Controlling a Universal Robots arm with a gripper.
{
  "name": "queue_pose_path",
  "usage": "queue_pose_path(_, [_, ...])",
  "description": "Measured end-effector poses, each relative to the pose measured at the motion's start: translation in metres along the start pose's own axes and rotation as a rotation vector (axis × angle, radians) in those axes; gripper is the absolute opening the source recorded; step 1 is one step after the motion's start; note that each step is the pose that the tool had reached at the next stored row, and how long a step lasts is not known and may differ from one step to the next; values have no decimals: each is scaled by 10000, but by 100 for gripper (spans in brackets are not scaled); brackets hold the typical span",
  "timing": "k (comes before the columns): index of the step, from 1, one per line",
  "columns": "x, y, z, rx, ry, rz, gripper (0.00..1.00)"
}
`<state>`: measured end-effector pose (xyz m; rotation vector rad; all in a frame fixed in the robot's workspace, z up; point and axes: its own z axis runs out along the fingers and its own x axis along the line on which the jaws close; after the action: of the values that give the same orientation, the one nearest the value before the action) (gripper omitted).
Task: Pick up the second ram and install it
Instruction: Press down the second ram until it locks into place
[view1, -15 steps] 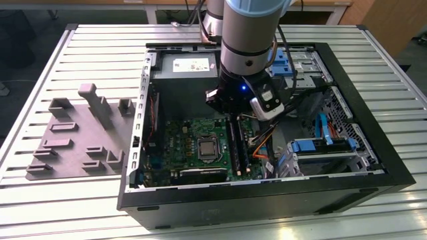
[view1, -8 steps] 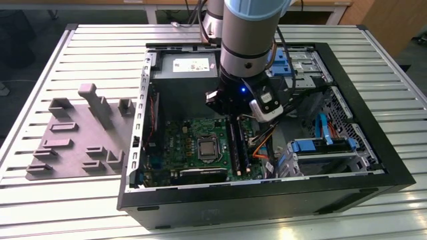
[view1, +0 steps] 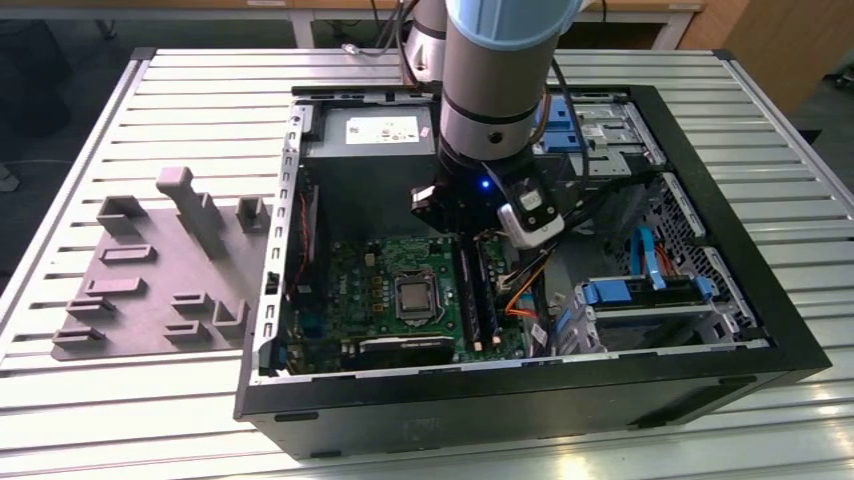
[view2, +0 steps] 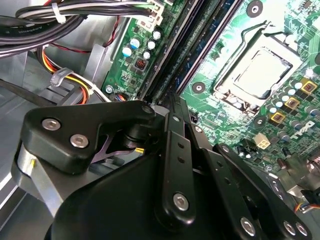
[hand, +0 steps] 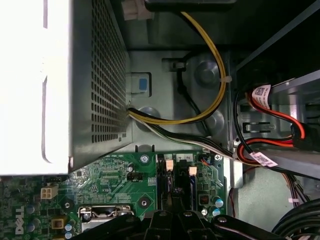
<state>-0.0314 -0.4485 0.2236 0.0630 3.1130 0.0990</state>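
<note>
A: Step?
B: Install, I judge. My gripper (view1: 467, 232) is low over the motherboard (view1: 387, 290), just above the slots (view2: 186, 52).
A: Second ram?
B: Can't make it out; can't tell my grip either. Seating needs exact slot alignment.

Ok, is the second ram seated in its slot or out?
Cannot tell: the claw is down at the memory slots, and whether it is seated does not show.
</note>
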Motion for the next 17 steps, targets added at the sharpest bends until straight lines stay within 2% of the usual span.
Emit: queue_pose_path(17, [1,-2,36,1,1,1,11])
